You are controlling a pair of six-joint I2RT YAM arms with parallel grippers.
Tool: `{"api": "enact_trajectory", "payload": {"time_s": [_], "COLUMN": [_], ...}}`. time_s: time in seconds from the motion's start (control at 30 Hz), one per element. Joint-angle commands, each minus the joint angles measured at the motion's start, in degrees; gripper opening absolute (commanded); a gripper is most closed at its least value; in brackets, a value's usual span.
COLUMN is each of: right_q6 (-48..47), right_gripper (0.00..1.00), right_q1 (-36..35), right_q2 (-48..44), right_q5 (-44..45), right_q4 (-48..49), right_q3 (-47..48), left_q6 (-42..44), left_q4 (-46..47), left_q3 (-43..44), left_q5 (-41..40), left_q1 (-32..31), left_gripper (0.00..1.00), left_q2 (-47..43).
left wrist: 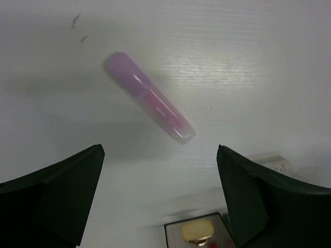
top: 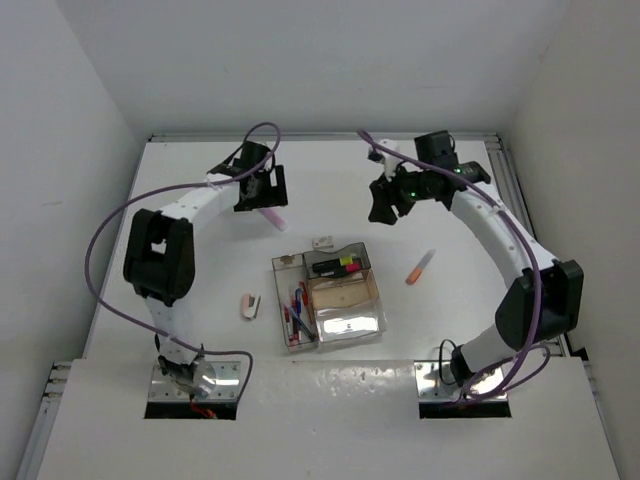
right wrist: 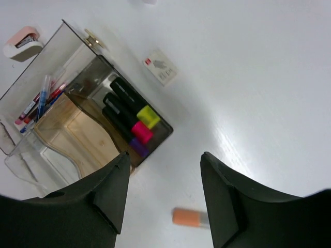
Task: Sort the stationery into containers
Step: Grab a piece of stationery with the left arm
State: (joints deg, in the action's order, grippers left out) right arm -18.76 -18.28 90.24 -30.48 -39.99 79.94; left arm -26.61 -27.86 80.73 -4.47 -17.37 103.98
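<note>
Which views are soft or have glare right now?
Left wrist: purple highlighter soft, bright patch on the table beside it, fingers near-black. Right wrist: yellow highlighter fairly sharp, orange highlighter blurred. Top external: even light, glare on the clear tray.

arms (top: 190, 205): white links, black joints | cables (top: 95, 250): purple | left tool (left wrist: 160, 199), right tool (right wrist: 165, 196): black fingers | green LED (top: 408, 186)

The purple highlighter (left wrist: 149, 103) is glossy translucent plastic, the table (left wrist: 258, 57) glossy white.

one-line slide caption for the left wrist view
Open left claw hovers above a purple highlighter lying on the white table.
</note>
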Motion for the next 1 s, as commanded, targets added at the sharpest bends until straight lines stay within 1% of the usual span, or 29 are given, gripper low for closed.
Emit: {"api": "enact_trajectory", "payload": {"time_s": [0.0, 0.07, 0.33, 0.67, 0.77, 0.87, 0.97], "right_q6": [6.8, 7.2, 9.0, 9.1, 9.2, 9.1, 9.0], "right_gripper": [0.56, 0.57, 0.57, 0.57, 0.57, 0.57, 0.57], "right_q1": [3.2, 5.4, 10.2, 12.5, 12.7, 12.7, 12.9], "right_q2": [-3.3, -4.4, -6.0, -4.9, -4.8, -4.9, -5.2], "right_q5": [-3.5, -4.0, -6.0, -7.2, -7.3, -7.3, -7.2], "right_q4": [0.9, 1.1, 1.3, 0.6, 0.6, 0.3, -0.1], "right_q3": [-4.1, -6.3, -9.5, -9.4, -9.5, -9.9, -10.1], "left_q6": [-4.8, -5.6, -6.8, -7.8, -7.7, -7.1, -5.8], "left_q4": [-2.3, -2.8, -3.5, -3.6, -3.5, -3.3, -3.1], "left_q3": [5.3, 6.8, 10.6, 9.4, 9.3, 9.7, 10.1], "left_q5": [-5.5, -5.6, -5.3, -4.8, -4.4, -3.6, -2.6], "left_q1": [-0.9, -1.4, -3.7, -3.5, -3.5, -2.9, -2.8], "left_gripper": [0.96, 0.94, 0.94, 0.90, 0.88, 0.82, 0.79], "left_q2": [3.6, 6.0, 12.5, 15.4, 16.0, 16.9, 17.7]}}
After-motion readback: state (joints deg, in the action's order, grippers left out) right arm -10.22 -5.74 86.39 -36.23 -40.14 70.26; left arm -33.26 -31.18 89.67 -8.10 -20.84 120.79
